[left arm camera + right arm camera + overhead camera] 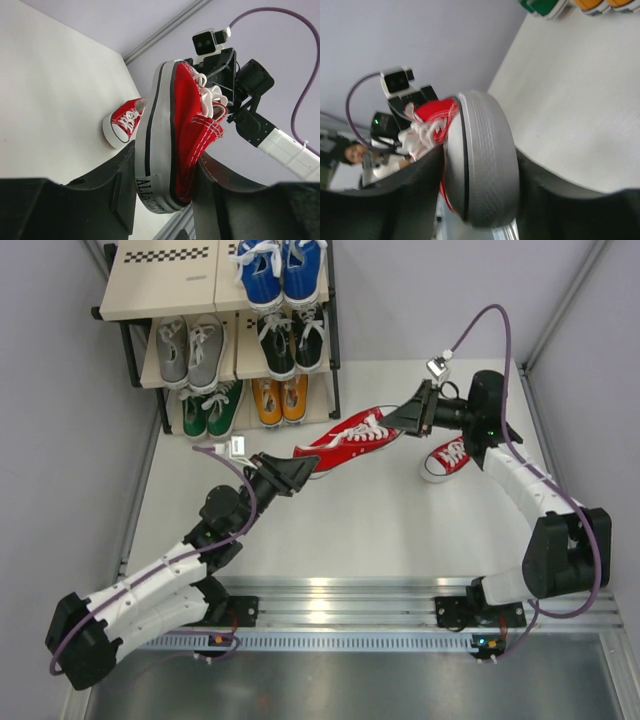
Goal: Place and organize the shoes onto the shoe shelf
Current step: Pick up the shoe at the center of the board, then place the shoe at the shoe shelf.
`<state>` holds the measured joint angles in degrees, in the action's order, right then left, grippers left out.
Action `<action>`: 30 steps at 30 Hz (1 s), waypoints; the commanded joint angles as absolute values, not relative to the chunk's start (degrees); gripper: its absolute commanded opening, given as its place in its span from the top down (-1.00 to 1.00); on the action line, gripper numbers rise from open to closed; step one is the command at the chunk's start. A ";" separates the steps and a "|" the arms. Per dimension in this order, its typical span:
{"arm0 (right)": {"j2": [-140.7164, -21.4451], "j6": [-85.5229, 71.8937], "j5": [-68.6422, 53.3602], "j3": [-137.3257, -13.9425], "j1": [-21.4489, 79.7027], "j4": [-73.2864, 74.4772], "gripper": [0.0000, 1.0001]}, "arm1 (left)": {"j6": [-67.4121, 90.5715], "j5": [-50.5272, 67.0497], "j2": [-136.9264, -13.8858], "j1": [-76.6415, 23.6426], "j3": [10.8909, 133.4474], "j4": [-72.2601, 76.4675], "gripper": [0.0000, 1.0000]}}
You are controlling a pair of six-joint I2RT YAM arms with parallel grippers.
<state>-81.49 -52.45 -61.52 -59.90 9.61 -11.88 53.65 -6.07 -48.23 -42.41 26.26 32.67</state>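
One red shoe hangs above the table between both arms, sole down. My left gripper is shut on its heel, one finger on the white sole and the other pressing the red canvas. My right gripper holds the toe, its fingers lying against the sole and the upper. The other red shoe stands on the table below my right wrist and also shows in the left wrist view. The shoe shelf stands at the back left.
The shelf holds blue shoes on top, grey shoes and black shoes in the middle, and green shoes and orange shoes at the bottom. The top board's left half is bare. Walls close both sides.
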 commanded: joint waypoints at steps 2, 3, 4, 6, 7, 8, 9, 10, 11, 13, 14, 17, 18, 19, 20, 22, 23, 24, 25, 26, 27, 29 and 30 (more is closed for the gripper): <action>-81.12 -42.72 -65.31 -65.12 9.23 -7.04 -0.34 | 57.12 -11.94 -41.41 -41.92 25.14 37.27 1.00; -81.04 -40.89 -65.04 -66.52 9.14 -6.07 -0.43 | 57.04 -12.39 -40.61 -41.92 24.88 35.96 1.00; -80.86 -40.09 -64.78 -67.23 9.05 -4.24 -0.51 | 56.95 -12.91 -38.87 -41.92 24.87 34.73 1.00; -80.77 -39.03 -64.69 -68.64 8.35 -3.52 -0.68 | 56.08 -14.75 -37.01 -41.92 25.14 32.09 1.00; -80.77 -38.68 -64.69 -69.95 8.00 -2.99 -0.70 | 55.55 -15.37 -35.09 -41.84 25.48 29.90 1.00; -80.86 -38.32 -64.77 -70.57 7.56 -2.64 -0.72 | 55.02 -16.16 -34.11 -41.84 25.75 28.40 1.00; -80.86 -36.84 -64.95 -71.71 6.69 -1.94 -0.73 | 54.32 -17.56 -33.14 -41.84 25.93 27.43 1.00; -80.77 -35.78 -64.95 -72.24 6.24 -0.98 -0.74 | 53.53 -18.27 -31.05 -41.84 26.28 25.07 1.00; -80.60 -34.64 -64.78 -72.68 5.28 1.38 -0.75 | 52.83 -19.15 -30.07 -41.84 27.50 24.09 1.00; -80.16 -30.60 -64.60 -73.65 4.14 3.77 -0.75 | 51.25 -21.17 -27.44 -41.84 29.17 22.16 1.00; -80.07 -29.54 -64.86 -73.74 2.74 5.52 -0.76 | 49.50 -21.88 -26.64 -41.84 31.27 20.50 1.00; -79.19 -23.92 -65.39 -73.83 0.54 10.00 -0.76 | 45.19 -24.60 -25.93 -41.84 35.76 17.94 1.00; -78.75 -20.86 -65.22 -73.57 0.53 11.06 -0.76 | 43.87 -25.22 -26.19 -41.84 39.16 17.67 1.00; -78.49 -19.44 -64.95 -73.30 -1.56 12.21 -0.76 | 41.86 -26.70 -27.41 -41.84 40.85 17.41 1.00; -77.88 -18.64 -65.65 -73.04 -2.36 12.65 -0.76 | 40.70 -27.07 -28.12 -41.84 42.87 17.40 1.00; -77.35 -16.01 -66.01 -71.72 -2.99 13.70 -0.76 | 37.20 -28.20 -31.02 -41.84 47.71 18.54 1.00; -76.65 -14.95 -66.35 -71.20 -3.34 13.97 -0.76 | 36.05 -28.56 -32.16 -41.84 49.12 19.41 1.00; -76.29 -13.11 -66.71 -70.15 -3.43 14.41 -0.76 | 34.99 -29.00 -34.17 -41.92 51.92 21.34 1.00; -76.12 -11.96 -66.80 -69.70 -3.43 15.37 -0.76 | 32.98 -29.44 -35.23 -41.84 53.34 22.31 1.00; -75.68 -9.86 -66.62 -69.35 -3.51 16.08 -0.76 | 31.92 -30.40 -36.29 -41.84 54.57 23.28 1.00; -75.67 -8.80 -66.80 -69.00 -3.52 16.78 -0.76 | 30.95 -30.58 -38.13 -41.84 55.97 25.81 1.00; -75.67 -7.21 -66.89 -68.64 -3.69 19.16 -0.76 | 27.26 -31.54 -40.07 -41.84 59.57 27.77 1.00; -75.59 -6.34 -66.80 -68.21 -3.69 19.60 -0.76 | 26.29 -32.07 -41.99 -41.84 60.89 28.30 1.00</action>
